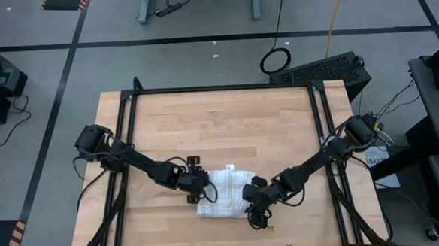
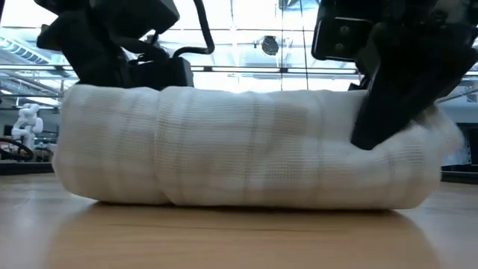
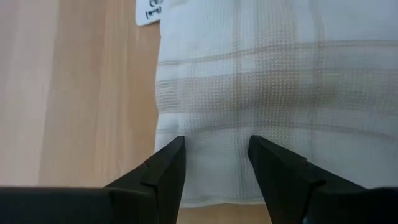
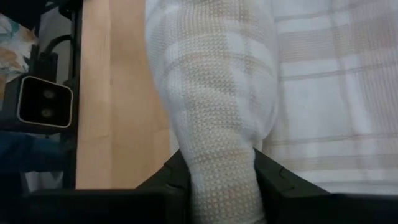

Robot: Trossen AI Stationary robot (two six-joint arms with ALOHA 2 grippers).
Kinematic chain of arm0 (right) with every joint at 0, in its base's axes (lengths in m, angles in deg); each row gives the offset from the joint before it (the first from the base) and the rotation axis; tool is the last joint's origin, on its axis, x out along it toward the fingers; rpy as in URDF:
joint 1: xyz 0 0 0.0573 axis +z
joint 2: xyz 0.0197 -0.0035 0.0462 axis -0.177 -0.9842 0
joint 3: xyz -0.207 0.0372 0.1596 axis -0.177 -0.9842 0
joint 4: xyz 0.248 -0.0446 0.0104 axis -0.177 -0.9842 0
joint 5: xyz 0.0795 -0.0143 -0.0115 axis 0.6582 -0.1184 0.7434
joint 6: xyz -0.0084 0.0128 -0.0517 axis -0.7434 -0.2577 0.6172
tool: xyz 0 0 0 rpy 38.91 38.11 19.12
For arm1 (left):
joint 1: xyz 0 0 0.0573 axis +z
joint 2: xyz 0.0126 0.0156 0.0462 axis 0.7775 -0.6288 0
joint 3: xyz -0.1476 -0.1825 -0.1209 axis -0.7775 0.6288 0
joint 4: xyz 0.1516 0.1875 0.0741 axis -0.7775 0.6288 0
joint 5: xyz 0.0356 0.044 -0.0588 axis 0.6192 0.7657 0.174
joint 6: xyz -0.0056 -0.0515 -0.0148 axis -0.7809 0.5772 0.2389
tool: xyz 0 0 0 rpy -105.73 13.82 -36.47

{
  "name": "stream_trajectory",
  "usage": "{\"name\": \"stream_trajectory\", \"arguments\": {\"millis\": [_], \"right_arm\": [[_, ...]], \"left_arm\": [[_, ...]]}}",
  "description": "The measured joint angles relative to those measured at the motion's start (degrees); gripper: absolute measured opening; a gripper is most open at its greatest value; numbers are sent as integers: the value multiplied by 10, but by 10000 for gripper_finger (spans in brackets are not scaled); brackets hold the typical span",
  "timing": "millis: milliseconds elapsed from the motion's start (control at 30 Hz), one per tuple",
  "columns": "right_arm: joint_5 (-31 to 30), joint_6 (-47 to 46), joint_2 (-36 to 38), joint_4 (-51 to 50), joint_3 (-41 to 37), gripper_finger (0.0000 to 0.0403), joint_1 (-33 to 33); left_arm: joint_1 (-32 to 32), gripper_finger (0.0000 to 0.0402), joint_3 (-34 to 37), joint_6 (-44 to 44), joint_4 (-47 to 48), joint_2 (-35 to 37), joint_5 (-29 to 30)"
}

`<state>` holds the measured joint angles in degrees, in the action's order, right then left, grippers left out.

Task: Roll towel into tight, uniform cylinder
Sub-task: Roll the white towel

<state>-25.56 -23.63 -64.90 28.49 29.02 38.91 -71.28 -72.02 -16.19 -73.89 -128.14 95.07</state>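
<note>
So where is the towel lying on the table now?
In the high view the towel lies on the table, near its front edge around the middle, between the left gripper and the right gripper.

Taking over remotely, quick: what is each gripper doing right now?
Left gripper: jaws open, tips pressing on the towel.
Right gripper: jaws shut on a fold of the towel.

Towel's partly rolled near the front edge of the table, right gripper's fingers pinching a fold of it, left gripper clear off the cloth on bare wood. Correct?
Not quite. The left gripper isn't on bare wood: the left wrist view shows its fingers parted over the towel, at its edge. The rest holds: the right gripper has a fold of cloth pinched between its fingers.
</note>
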Motion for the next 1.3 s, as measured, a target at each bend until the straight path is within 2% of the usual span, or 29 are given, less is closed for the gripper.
{"name": "stream_trajectory", "arguments": {"millis": [167, 433, 533, 667, 733, 833, 967, 1133, 1300], "right_arm": [[-1, -17, 0, -11, 1, 84, 3], [-1, -24, 0, -15, 1, 84, 2], [-1, -24, 0, -15, 1, 84, 1], [9, -24, 0, -15, 2, 84, -2], [18, -25, 0, -13, 2, 84, -5], [19, -40, 0, -13, 2, 84, -11], [29, -42, 0, -13, 2, 84, -20], [31, -41, 0, -13, 2, 84, -24], [31, -40, 0, -13, 2, 84, -25]], "left_arm": [[11, 187, -7, -38, -13, 0, 5], [24, 187, -89, 15, 178, 69, 5], [20, 187, -104, 70, 207, 106, -8], [7, 187, -112, 179, 163, 151, -98], [-11, 187, -111, 197, 128, 157, -132], [-50, 194, -111, 199, 87, 158, -143], [-110, 244, -111, 169, 47, 140, -129], [-158, 327, -111, 191, 45, 104, -38], [-180, 345, -111, 142, 8, 47, 25]]}}
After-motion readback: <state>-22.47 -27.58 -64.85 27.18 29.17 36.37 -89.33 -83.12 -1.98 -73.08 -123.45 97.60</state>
